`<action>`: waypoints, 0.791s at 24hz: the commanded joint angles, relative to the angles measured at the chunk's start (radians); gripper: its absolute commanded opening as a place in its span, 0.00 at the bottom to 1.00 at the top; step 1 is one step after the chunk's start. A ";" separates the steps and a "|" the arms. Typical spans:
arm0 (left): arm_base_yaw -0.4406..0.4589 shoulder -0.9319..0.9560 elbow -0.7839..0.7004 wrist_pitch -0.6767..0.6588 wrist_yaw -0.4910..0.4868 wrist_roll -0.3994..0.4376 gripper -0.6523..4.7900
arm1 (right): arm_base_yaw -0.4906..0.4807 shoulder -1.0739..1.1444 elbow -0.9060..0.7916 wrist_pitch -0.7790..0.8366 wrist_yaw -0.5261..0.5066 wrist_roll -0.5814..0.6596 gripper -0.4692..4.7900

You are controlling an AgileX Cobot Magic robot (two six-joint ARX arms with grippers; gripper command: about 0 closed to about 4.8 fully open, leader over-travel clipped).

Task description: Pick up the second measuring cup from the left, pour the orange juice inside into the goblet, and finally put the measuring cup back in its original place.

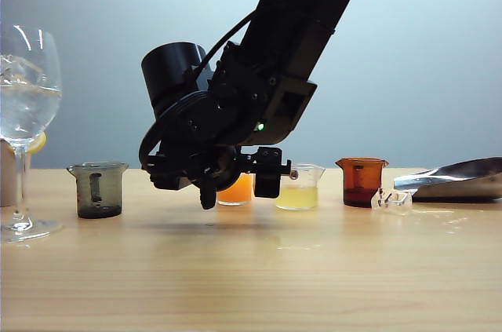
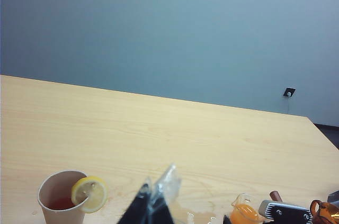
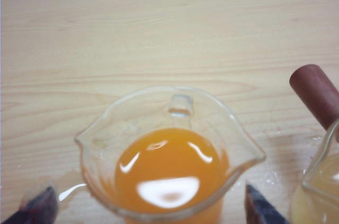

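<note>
The second measuring cup (image 3: 169,128) is small and clear with a flared rim, and it holds opaque orange juice (image 3: 167,171). It stands on the table, second in the row (image 1: 238,189), partly hidden behind my right gripper (image 1: 238,183). My right gripper (image 3: 148,211) is open with one dark fingertip on each side of the cup and a gap to both walls. The goblet (image 1: 27,104) stands tall at the far left. My left gripper (image 2: 153,203) hovers over the table with its fingers together and nothing in them; the exterior view does not show it.
A smoky grey cup (image 1: 98,189) stands left of the orange one, a pale yellow cup (image 1: 298,188) and an amber cup (image 1: 361,181) to its right. A metal scoop (image 1: 463,177) lies far right. A paper cup with a lemon slice (image 2: 63,203) stands near the goblet.
</note>
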 commanded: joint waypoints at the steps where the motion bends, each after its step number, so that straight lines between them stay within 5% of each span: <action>1: 0.000 -0.001 0.006 0.014 0.003 0.001 0.11 | -0.005 0.002 0.004 0.011 -0.001 0.005 1.00; 19: 0.000 -0.001 0.006 0.014 0.003 0.001 0.11 | -0.026 0.070 0.117 -0.033 -0.039 0.000 1.00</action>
